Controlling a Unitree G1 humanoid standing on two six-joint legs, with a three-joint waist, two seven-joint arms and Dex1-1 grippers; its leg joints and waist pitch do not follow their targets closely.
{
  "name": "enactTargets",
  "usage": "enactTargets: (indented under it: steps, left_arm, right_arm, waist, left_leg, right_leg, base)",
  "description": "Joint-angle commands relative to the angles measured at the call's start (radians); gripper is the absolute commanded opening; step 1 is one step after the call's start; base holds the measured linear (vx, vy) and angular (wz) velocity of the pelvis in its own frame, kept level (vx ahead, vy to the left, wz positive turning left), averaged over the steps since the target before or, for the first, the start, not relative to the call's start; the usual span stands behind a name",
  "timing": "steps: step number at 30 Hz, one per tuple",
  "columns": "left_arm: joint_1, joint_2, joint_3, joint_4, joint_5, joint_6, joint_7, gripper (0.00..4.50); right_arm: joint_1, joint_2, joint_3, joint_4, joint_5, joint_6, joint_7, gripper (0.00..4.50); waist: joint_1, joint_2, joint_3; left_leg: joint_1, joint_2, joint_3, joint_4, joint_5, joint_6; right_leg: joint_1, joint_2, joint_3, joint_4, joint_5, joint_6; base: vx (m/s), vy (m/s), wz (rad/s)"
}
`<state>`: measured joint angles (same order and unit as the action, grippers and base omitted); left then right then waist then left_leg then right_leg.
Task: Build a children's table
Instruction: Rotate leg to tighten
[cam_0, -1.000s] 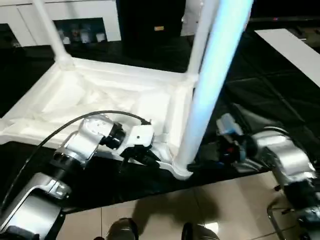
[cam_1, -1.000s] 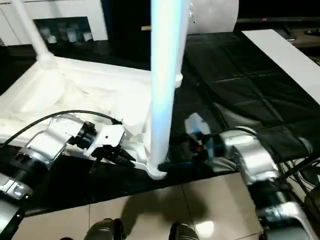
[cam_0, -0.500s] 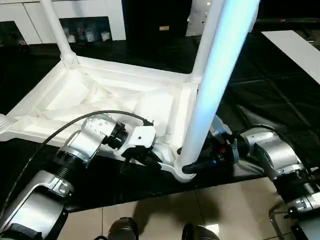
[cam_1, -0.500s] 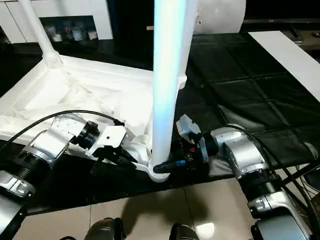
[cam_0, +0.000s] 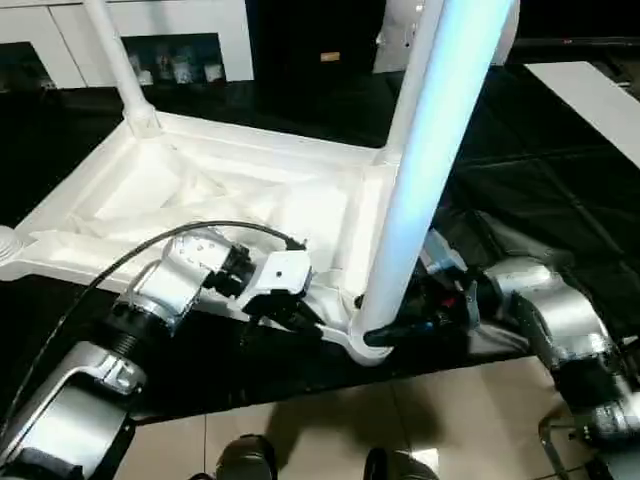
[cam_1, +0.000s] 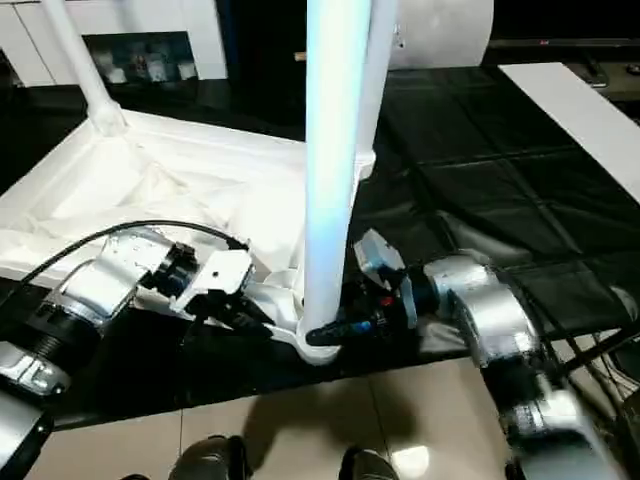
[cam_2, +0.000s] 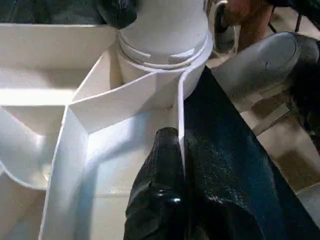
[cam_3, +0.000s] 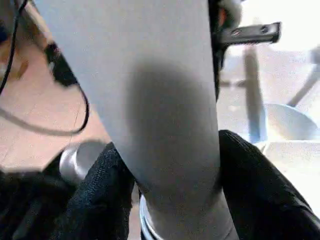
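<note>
The children's table lies upside down on a black mat, its ribbed top (cam_0: 230, 190) facing up. One leg (cam_0: 115, 60) stands in the far left corner and another (cam_0: 410, 80) in the far right. A third leg (cam_0: 420, 180) rises from the near right corner socket (cam_2: 165, 45). My left gripper (cam_0: 300, 318) is shut on the top's thin near rim (cam_2: 181, 115) just beside that socket. My right gripper (cam_0: 385, 335) is shut around the base of the near leg (cam_3: 150, 100), with a black finger (cam_3: 95, 200) pressed on each side.
A white cabinet (cam_0: 180, 40) with shelves stands at the back left. The black mat (cam_0: 540, 180) stretches to the right, with a white board (cam_0: 590, 95) at the far right. Beige floor tiles (cam_0: 330, 430) and my feet (cam_0: 245, 462) lie near the front edge.
My right gripper has moved in to the base of the near leg and closed around it. The left gripper has stayed on the rim.
</note>
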<state>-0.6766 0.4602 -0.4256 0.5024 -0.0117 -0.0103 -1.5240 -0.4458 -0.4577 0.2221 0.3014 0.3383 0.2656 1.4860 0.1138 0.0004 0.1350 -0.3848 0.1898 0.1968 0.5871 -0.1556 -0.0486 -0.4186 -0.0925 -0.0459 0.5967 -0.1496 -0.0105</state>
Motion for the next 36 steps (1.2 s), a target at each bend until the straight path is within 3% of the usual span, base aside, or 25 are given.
enactTargets:
  steps: [1,6,10,12,14,15,16,17,18,19,20,21,22,23,24,25,26,27,28,29,30,33,34,36]
  left_arm:
    - [0.012,-0.008,0.006,0.001,0.019,0.036,0.05,0.0]
    - [0.036,-0.018,0.036,-0.029,0.026,0.128,0.146,0.0]
    - [0.044,-0.044,0.054,-0.056,0.025,0.208,0.214,0.0]
    - [0.046,-0.064,0.059,-0.069,0.027,0.247,0.251,0.0]
    - [0.045,-0.079,0.062,-0.076,0.032,0.273,0.278,0.0]
    - [0.044,-0.086,0.063,-0.078,0.035,0.284,0.289,0.0]
    - [0.038,-0.116,0.068,-0.086,0.043,0.326,0.335,0.0]
    - [0.038,-0.116,0.068,-0.086,0.043,0.326,0.335,0.0]
    - [0.035,-0.127,0.07,-0.086,0.046,0.337,0.351,0.0]
    - [0.034,-0.133,0.072,-0.088,0.049,0.345,0.36,0.0]
    - [0.025,-0.15,0.073,-0.076,0.064,0.35,0.397,0.0]
    - [0.02,-0.162,0.075,-0.072,0.075,0.357,0.424,0.0]
    - [0.02,-0.162,0.075,-0.072,0.075,0.357,0.424,0.0]
    - [0.011,-0.183,0.083,-0.059,0.085,0.363,0.471,0.0]
    - [0.011,-0.183,0.083,-0.059,0.085,0.363,0.471,0.0]
    - [0.001,-0.204,0.088,-0.049,0.096,0.371,0.514,0.0]
    - [-0.014,-0.227,0.093,-0.03,0.106,0.366,0.56,0.0]
    - [-0.014,-0.227,0.093,-0.03,0.106,0.366,0.56,0.0]
    - [-0.028,-0.246,0.096,-0.015,0.118,0.36,0.597,0.0]
    - [-0.028,-0.246,0.096,-0.015,0.118,0.36,0.597,0.0]
    - [-0.038,-0.258,0.098,-0.002,0.129,0.346,0.626,0.0]
    - [-0.058,-0.25,0.099,0.029,0.152,0.303,0.659,0.0]
    - [-0.058,-0.25,0.099,0.029,0.152,0.303,0.659,0.0]
    - [-0.05,-0.206,0.104,0.035,0.163,0.237,0.634,0.0]
  right_arm:
    - [0.037,0.027,0.017,-0.057,0.051,0.057,-0.02,2.12]
    - [0.138,0.086,0.011,-0.146,0.014,0.066,-0.199,2.1]
    - [0.181,0.158,-0.005,-0.195,-0.024,0.09,-0.354,2.09]
    - [0.193,0.202,-0.014,-0.211,-0.043,0.111,-0.442,2.09]
    - [0.195,0.231,-0.019,-0.217,-0.057,0.125,-0.505,2.07]
    - [0.196,0.243,-0.02,-0.219,-0.063,0.131,-0.531,2.07]
    - [0.193,0.291,-0.032,-0.22,-0.079,0.155,-0.634,2.07]
    - [0.193,0.291,-0.032,-0.22,-0.079,0.155,-0.634,2.06]
    - [0.19,0.309,-0.036,-0.218,-0.085,0.163,-0.668,2.06]
    - [0.189,0.319,-0.038,-0.218,-0.088,0.169,-0.69,2.06]
    - [0.176,0.351,-0.041,-0.199,-0.108,0.166,-0.747,2.05]
    - [0.169,0.375,-0.044,-0.189,-0.123,0.168,-0.792,2.05]
    - [0.169,0.375,-0.044,-0.189,-0.123,0.168,-0.792,2.05]
    - [0.149,0.415,-0.053,-0.162,-0.144,0.165,-0.862,2.04]
    - [0.149,0.415,-0.053,-0.162,-0.144,0.165,-0.862,2.03]
    - [0.124,0.457,-0.067,-0.131,-0.17,0.169,-0.942,2.03]
    - [0.088,0.499,-0.085,-0.087,-0.197,0.161,-1.031,2.03]
    - [0.088,0.499,-0.085,-0.087,-0.197,0.161,-1.031,2.03]
    - [0.053,0.541,-0.106,-0.046,-0.219,0.147,-1.126,2.03]
    - [0.053,0.541,-0.106,-0.046,-0.219,0.147,-1.126,2.03]
    - [0.026,0.57,-0.123,-0.018,-0.23,0.136,-1.187,2.02]
    - [-0.003,0.599,-0.14,0.009,-0.25,0.111,-1.261,2.02]
    - [-0.003,0.599,-0.14,0.009,-0.25,0.111,-1.261,2.02]
    - [-0.001,0.597,-0.156,0.011,-0.266,0.089,-1.275,2.02]
  waist:
    - [-0.007,-0.006,-0.084]
    - [-0.013,-0.006,-0.078]
    - [-0.034,-0.002,-0.063]
    - [-0.04,-0.001,-0.06]
    - [-0.061,0.002,-0.053]
    - [-0.073,0.009,-0.05]
    - [-0.088,0.018,-0.041]
    - [-0.093,0.03,-0.034]
    - [-0.091,0.042,-0.03]
    - [0.001,0.064,-0.035]
    - [0.011,0.031,-0.057]
    - [-0.029,-0.069,-0.075]
    - [-0.021,-0.038,-0.054]
    - [-0.004,-0.011,-0.052]
    - [-0.01,-0.003,-0.052]
    - [-0.042,0.005,-0.058]
    - [-0.054,0.007,-0.072]
    - [-0.068,0.019,-0.084]
    - [-0.074,0.02,-0.076]
    - [-0.077,0.018,-0.071]
    - [-0.075,0.007,-0.075]
    - [-0.076,0.006,-0.074]
    - [-0.076,0.005,-0.084]
    - [-0.078,0.005,-0.09]
  left_leg:
    - [0.027,0.044,-0.018,-0.082,-0.309,0.025]
    - [0.028,0.042,-0.023,-0.087,-0.355,0.004]
    - [0.037,0.035,-0.036,-0.092,-0.461,-0.029]
    - [0.04,0.034,-0.041,-0.094,-0.498,-0.037]
    - [0.043,0.031,-0.054,-0.102,-0.575,-0.058]
    - [0.047,0.033,-0.059,-0.105,-0.619,-0.06]
    - [0.049,0.042,-0.067,-0.123,-0.705,-0.064]
    - [0.044,0.051,-0.073,-0.145,-0.771,-0.072]
    - [0.02,0.066,-0.069,-0.185,-0.846,-0.079]
    - [-0.1,0.062,0.001,-0.258,-0.97,-0.114]
    - [-0.065,0.052,0.046,-0.255,-0.786,-0.113]
    - [0.107,0.003,-0.001,-0.004,-0.353,-0.098]
    - [0.088,-0.027,-0.075,0.072,-0.129,-0.031]
    - [-0.034,-0.019,-0.127,0.01,-0.007,-0.035]
    - [-0.018,0.008,-0.119,-0.038,-0.058,-0.063]
    - [0.01,0.032,-0.117,-0.083,-0.186,-0.085]
    - [0.023,0.035,-0.112,-0.086,-0.253,-0.085]
    - [0.021,0.032,-0.11,-0.088,-0.285,-0.081]
    - [0.012,0.031,-0.104,-0.094,-0.316,-0.062]
    - [0.013,0.03,-0.099,-0.095,-0.347,-0.061]
    - [0.018,0.025,-0.091,-0.091,-0.366,-0.057]
    - [0.017,0.025,-0.083,-0.093,-0.315,-0.04]
    - [0.014,0.029,-0.077,-0.096,-0.234,-0.024]
    - [0.015,0.031,-0.071,-0.096,-0.207,-0.01]
  right_leg:
    - [0.036,-0.055,0.038,-0.076,-0.405,-0.216]
    - [0.033,-0.06,0.038,-0.088,-0.514,-0.176]
    - [0.018,-0.061,0.03,-0.113,-0.702,-0.106]
    - [0.016,-0.061,0.025,-0.118,-0.742,-0.09]
    - [0.022,-0.059,0.001,-0.132,-0.8,-0.05]
    - [0.028,-0.056,-0.017,-0.143,-0.794,-0.035]
    - [0.038,-0.046,-0.043,-0.146,-0.73,-0.034]
    - [0.05,-0.032,-0.059,-0.136,-0.679,-0.039]
    - [0.082,-0.013,-0.077,-0.086,-0.577,-0.052]
    - [0.156,0.024,-0.098,0.115,-0.273,-0.077]
    - [0.145,0.027,-0.009,0.169,-0.414,-0.042]
    - [-0.015,-0.09,0.049,-0.083,-0.964,0.029]
    - [-0.026,-0.164,0.093,-0.162,-1.103,-0.029]
    - [0.104,-0.144,0.081,-0.092,-0.859,-0.083]
    - [0.083,-0.106,0.057,-0.074,-0.708,-0.11]
    - [0.062,-0.039,0.028,-0.035,-0.454,-0.153]
    - [0.062,-0.035,0.028,-0.029,-0.378,-0.182]
    - [0.072,-0.048,0.029,-0.025,-0.255,-0.233]
    - [0.078,-0.053,0.026,-0.039,-0.271,-0.235]
    - [0.071,-0.054,0.028,-0.047,-0.319,-0.23]
    - [0.072,-0.062,0.033,-0.062,-0.397,-0.209]
    - [0.068,-0.066,0.039,-0.072,-0.441,-0.18]
    - [0.075,-0.061,0.036,-0.066,-0.334,-0.185]
    - [0.075,-0.057,0.036,-0.06,-0.229,-0.202]
  base:
    - [0.0,0.0,0.0]
    - [0.0,0.0,0.0]
    - [0.0,0.0,0.0]
    - [-0.052,0.018,-0.08]
    - [-0.058,0.027,-0.13]
    - [-0.061,0.047,-0.15]
    - [-0.061,0.047,-0.15]
    - [-0.059,0.047,-0.12]
    - [-0.126,0.039,-0.06]
    - [-0.126,0.039,-0.06]
    - [-0.099,-0.01,0.02]
    - [0.033,-0.136,-0.06]
    - [0.033,-0.136,-0.06]
    - [0.102,-0.095,-0.37]
    - [0.062,0.041,-0.29]
    - [0.062,0.041,-0.29]
    - [0.0,0.0,0.0]
    - [0.0,0.0,0.0]
    - [0.0,0.0,0.0]
    - [0.0,0.0,0.0]
    - [0.0,0.0,0.0]
    - [0.0,0.0,0.0]
    - [0.0,0.0,0.0]
    - [0.0,0.0,0.0]
